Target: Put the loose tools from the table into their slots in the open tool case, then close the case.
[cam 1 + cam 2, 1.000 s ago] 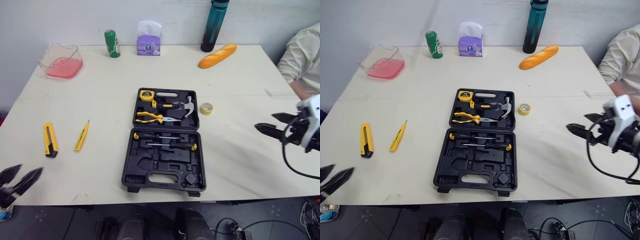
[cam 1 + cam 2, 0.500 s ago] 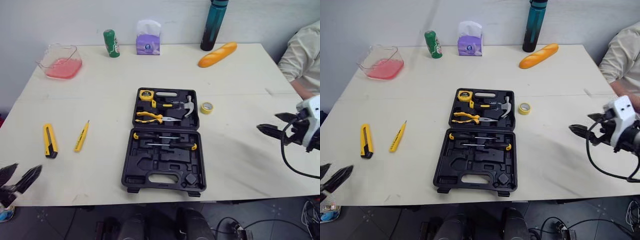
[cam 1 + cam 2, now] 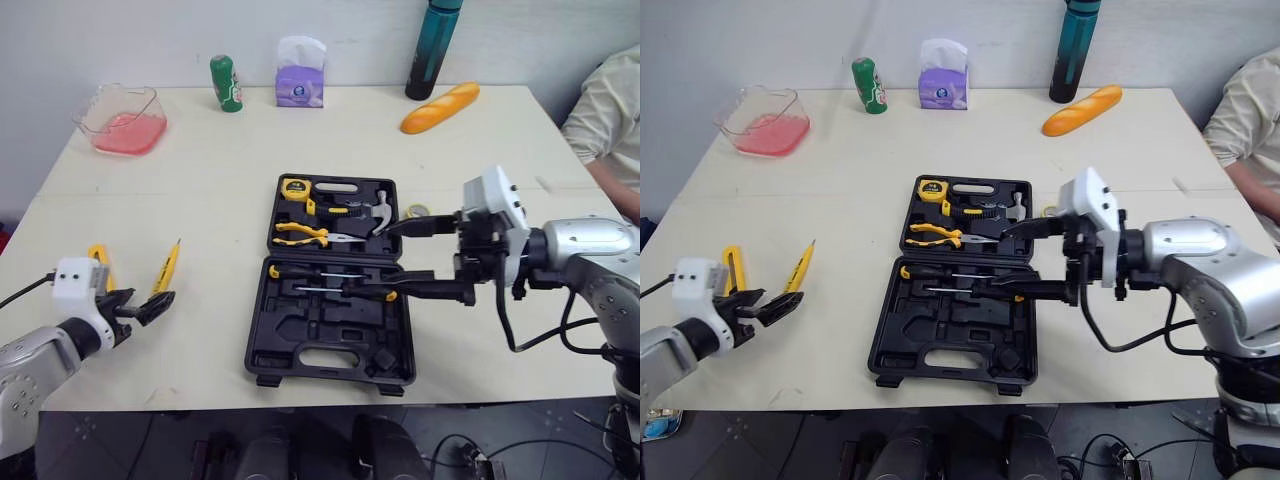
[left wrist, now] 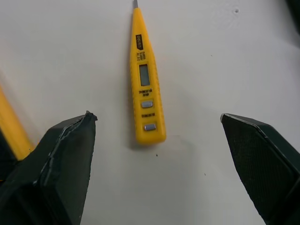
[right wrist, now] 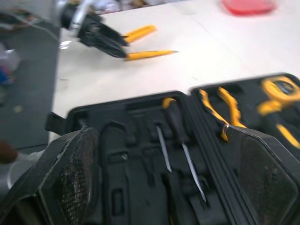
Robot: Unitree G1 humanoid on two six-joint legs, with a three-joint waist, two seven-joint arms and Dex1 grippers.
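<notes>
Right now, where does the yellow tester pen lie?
In the eye views, the yellow tester pen lies on the table at the robot's left, between the yellow utility knife and the open tool case, just beyond the left gripper.

Open black tool case (image 3: 330,345): moulded plastic, matt, with a faint sheen along the slot edges. Slim yellow tester pen (image 4: 146,89): smooth, glossy plastic with a small display window. Pale cream table (image 3: 200,200): smooth matt top. Two black-handled screwdrivers (image 5: 191,171) in the case: bright bare-metal shafts. Small claw hammer (image 3: 379,212): polished metal head. Clear tub with pink contents (image 3: 120,118): transparent glossy plastic. Left gripper (image 4: 155,117): black pads (image 4: 65,159), finely cross-hatched, matt
</notes>
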